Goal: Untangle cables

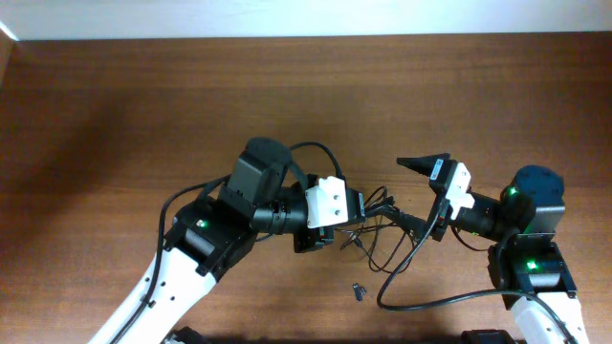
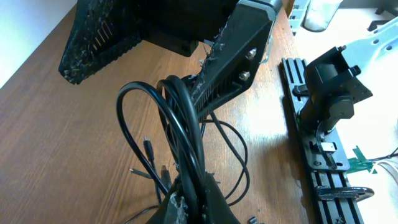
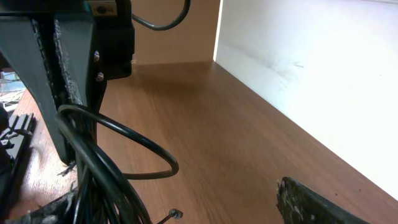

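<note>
Several thin black cables (image 1: 384, 227) hang tangled above the brown table between the two arms. My left gripper (image 1: 363, 212) is shut on a bundle of the cables (image 2: 180, 130), which rises in loops from its fingers (image 2: 217, 202). The left gripper (image 2: 189, 196) sits at the bottom of the left wrist view. My right gripper (image 1: 406, 189) stands open around the tangle's right side, one finger above it and one below. In the right wrist view the cables (image 3: 99, 165) run past the left finger, the right finger (image 3: 317, 208) stands far apart, and the right gripper (image 3: 180, 211) grips nothing.
A tiny dark clip-like piece (image 1: 359, 290) lies loose on the table in front of the tangle. A thicker black arm wire (image 1: 430, 304) curves along the table near the right arm's base. A white wall (image 3: 311, 62) borders the table's far edge.
</note>
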`<state>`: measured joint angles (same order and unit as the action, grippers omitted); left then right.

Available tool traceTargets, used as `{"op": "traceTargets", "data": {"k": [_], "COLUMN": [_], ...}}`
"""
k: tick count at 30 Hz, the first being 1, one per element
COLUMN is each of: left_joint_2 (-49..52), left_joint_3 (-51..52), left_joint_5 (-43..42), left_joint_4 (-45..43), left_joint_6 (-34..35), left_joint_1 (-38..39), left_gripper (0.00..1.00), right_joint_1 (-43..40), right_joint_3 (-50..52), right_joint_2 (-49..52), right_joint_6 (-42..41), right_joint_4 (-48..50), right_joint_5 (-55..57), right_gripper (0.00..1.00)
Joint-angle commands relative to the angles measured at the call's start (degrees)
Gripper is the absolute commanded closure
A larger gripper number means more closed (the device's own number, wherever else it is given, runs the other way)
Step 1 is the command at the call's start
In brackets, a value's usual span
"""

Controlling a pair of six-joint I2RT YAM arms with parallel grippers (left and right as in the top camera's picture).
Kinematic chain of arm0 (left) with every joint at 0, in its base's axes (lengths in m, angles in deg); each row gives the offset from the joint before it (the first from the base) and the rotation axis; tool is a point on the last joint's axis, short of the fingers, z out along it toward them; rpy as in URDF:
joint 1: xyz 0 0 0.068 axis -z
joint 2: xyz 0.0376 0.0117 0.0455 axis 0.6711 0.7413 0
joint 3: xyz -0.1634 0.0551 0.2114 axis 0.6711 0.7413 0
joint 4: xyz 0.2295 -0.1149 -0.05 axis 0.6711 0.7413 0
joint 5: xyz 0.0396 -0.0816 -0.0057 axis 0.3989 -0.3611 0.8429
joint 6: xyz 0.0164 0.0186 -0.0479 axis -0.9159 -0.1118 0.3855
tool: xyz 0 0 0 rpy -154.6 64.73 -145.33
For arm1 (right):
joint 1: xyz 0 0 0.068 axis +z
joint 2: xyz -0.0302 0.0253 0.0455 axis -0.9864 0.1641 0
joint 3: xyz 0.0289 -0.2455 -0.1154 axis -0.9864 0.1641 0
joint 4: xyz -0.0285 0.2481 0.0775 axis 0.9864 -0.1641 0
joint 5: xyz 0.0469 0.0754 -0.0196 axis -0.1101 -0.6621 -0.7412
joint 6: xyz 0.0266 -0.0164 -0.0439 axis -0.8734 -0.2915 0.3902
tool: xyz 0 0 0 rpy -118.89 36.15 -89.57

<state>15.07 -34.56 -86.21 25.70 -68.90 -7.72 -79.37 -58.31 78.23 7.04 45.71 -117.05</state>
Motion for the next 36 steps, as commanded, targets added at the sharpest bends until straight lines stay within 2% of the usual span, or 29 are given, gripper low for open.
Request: {"op": "traceTargets", "data": {"k": [1, 3, 6, 10, 16, 17, 19, 21, 22, 23, 24, 27, 29, 30, 31, 35, 36], "left_joint_2": [-0.7, -0.57, -0.37, -0.35, 1.18, 1.73, 3.08, 3.26, 3.26, 3.26, 3.26, 3.26, 3.26, 3.26, 3.23, 3.23, 3.23], "left_joint_3": [-0.37, -0.37, -0.37, -0.37, -0.37, -0.37, -0.37, -0.37, -0.37, -0.37, -0.37, -0.37, -0.37, -0.37, -0.37, -0.37, -0.37], "left_joint_5": [-1.51, -1.09, -1.81, -3.96, -8.17, -8.87, -9.33, -9.29, -9.25, -8.98, -8.31, -7.58, -7.56, -7.54, -7.54, -7.04, -4.39], "left_joint_4": [1.57, 4.28, 4.85, 3.82, 0.09, -0.33, -0.83, -1.11, -1.55, -1.6, -1.57, -1.75, -1.77, -1.77, -1.77, -1.44, -0.85], "left_joint_6": [-2.19, -5.27, -5.46, -6.12, -6.08, -6.08, -6.05, -6.08, -6.1, -6.1, -6.08, -6.1, -6.08, -6.08, -6.08, -6.08, -6.05], "left_joint_1": [0.7, 0.7, 0.72, 0.72, 0.72, 0.72, 0.72, 0.7, 0.7, 0.68, 0.66, 0.66, 0.66, 0.66, 0.66, 0.66, 0.66], "left_gripper": [1.0, 1.0, 1.0, 1.0, 1.0, 1.0, 1.0, 1.0, 0.94, 0.72, 0.66, 0.69, 0.21, 0.05, 0.01, 0.01, 0.01], "right_joint_1": [-0.13, -0.13, -0.13, -0.07, -0.09, -0.09, -0.09, -0.09, -0.09, -0.09, -0.09, -0.09, -0.09, -0.09, -0.09, -0.09, -0.09], "right_joint_3": [-0.13, -0.13, -0.13, -0.13, -0.13, -0.13, -0.13, -0.13, -0.13, -0.13, -0.13, -0.13, -0.13, -0.13, -0.13, -0.13, -0.13], "right_joint_2": [-0.44, -0.44, -0.44, -0.44, -0.44, -0.44, -0.44, -0.44, -0.44, -0.44, -0.44, -0.44, -0.44, -0.42, -0.42, -0.44, -0.44], "right_joint_6": [-0.07, -0.09, -0.26, -0.28, -0.26, -0.26, -0.26, -0.26, -0.26, -0.26, -0.26, -0.26, -0.28, -0.31, -2.01, -9.53, -12.5], "right_joint_4": [0.44, 1.05, 1.88, 1.86, 2.8, 3.23, 3.43, 3.43, 3.41, 3.41, 3.41, 3.41, 3.41, 3.41, 3.43, 3.48, 3.65], "right_joint_5": [1.75, 1.75, 1.73, 1.31, -4.96, -6.45, -6.4, -6.4, -6.4, -6.4, -6.4, -6.38, -5.79, -5.49, -3.13, 8.87, 13.27], "right_gripper": [0.15, 0.15, 0.15, 0.14, 0.15, 0.18, 0.38, 0.84, 0.96, 0.96, 0.96, 0.96, 0.96, 0.96, 0.96, 0.96, 0.96]}}
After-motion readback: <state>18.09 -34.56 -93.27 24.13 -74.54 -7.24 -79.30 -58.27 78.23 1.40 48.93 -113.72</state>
